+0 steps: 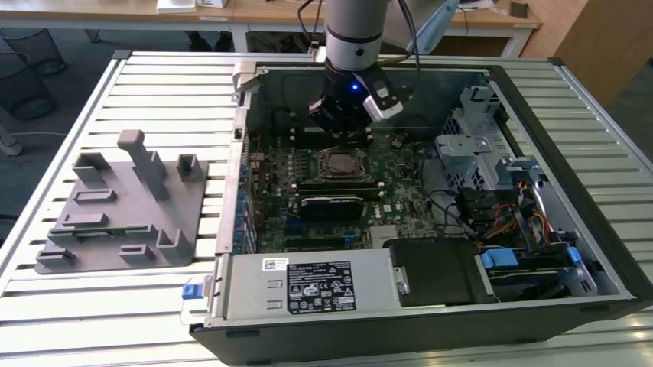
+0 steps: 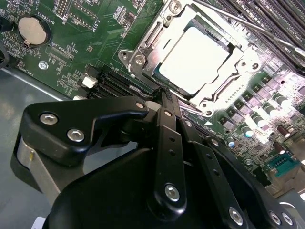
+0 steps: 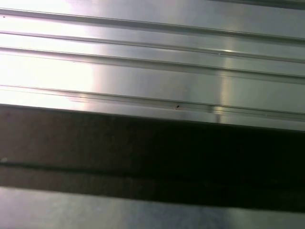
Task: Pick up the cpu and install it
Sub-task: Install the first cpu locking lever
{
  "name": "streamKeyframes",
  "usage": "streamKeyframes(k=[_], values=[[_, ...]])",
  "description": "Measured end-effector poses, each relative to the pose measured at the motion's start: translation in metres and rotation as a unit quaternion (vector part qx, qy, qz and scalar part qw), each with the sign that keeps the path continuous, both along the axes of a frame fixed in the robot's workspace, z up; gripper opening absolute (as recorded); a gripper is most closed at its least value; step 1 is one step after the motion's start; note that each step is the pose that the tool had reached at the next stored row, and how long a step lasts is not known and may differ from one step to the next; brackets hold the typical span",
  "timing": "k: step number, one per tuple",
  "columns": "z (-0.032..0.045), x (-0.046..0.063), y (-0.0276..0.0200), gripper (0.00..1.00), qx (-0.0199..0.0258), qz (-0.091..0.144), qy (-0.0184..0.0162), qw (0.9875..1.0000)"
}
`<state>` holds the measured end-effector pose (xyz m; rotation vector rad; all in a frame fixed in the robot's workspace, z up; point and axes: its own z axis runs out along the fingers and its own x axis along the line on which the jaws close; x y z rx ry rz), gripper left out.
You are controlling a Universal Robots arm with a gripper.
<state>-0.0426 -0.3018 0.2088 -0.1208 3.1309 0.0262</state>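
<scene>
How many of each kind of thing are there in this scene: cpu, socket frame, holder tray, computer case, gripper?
cpu: 1
socket frame: 1
grey holder tray: 1
computer case: 1
gripper: 1
Total: 5

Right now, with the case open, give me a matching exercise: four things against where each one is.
1 cpu
2 holder tray
3 coin battery
4 tool

A on the slatted table, outside the case
B above the motherboard, beside the socket
C lying in the socket
D in a round clip on the motherboard

Pairs: 1-C, 2-A, 3-D, 4-B.
</scene>
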Motion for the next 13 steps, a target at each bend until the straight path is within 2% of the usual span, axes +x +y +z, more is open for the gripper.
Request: streamKeyframes(k=[13], values=[[-0.0022,0.0006,0.0,0.11,0.0,0.0,0.0,1.0]])
